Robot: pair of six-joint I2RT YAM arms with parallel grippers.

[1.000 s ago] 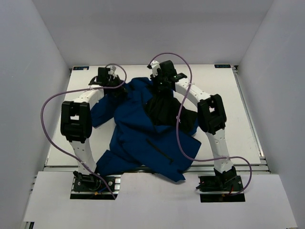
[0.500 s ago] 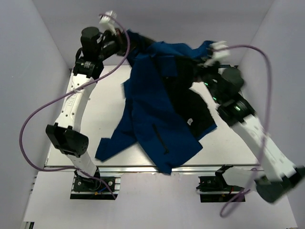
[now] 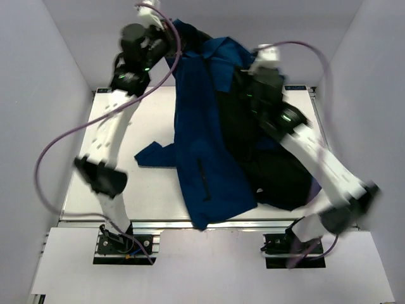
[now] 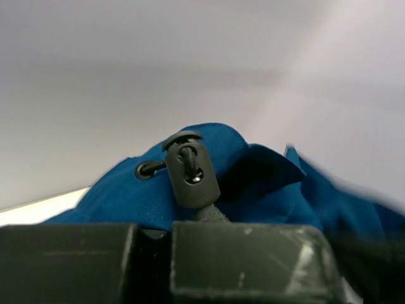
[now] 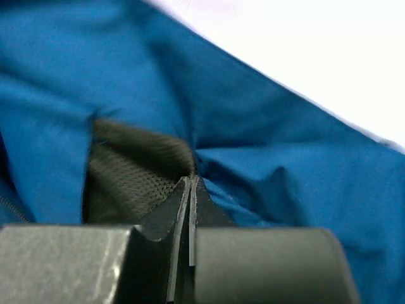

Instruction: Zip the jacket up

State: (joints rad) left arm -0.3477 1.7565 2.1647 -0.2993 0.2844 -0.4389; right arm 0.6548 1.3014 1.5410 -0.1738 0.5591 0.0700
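Left gripper (image 4: 171, 229) and right gripper (image 5: 190, 190) clamped tight on the jacket (image 3: 209, 171), held aloft.
I see its hem resting on the table (image 3: 155, 120).

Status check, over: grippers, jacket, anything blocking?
Left gripper shut on jacket by the cord toggle. Right gripper shut on jacket near mesh lining. Jacket lifted, front open, hem on table. No obstruction seen.

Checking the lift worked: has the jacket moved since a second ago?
Yes. The jacket was lifted up and back, its top now past the table's far edge.
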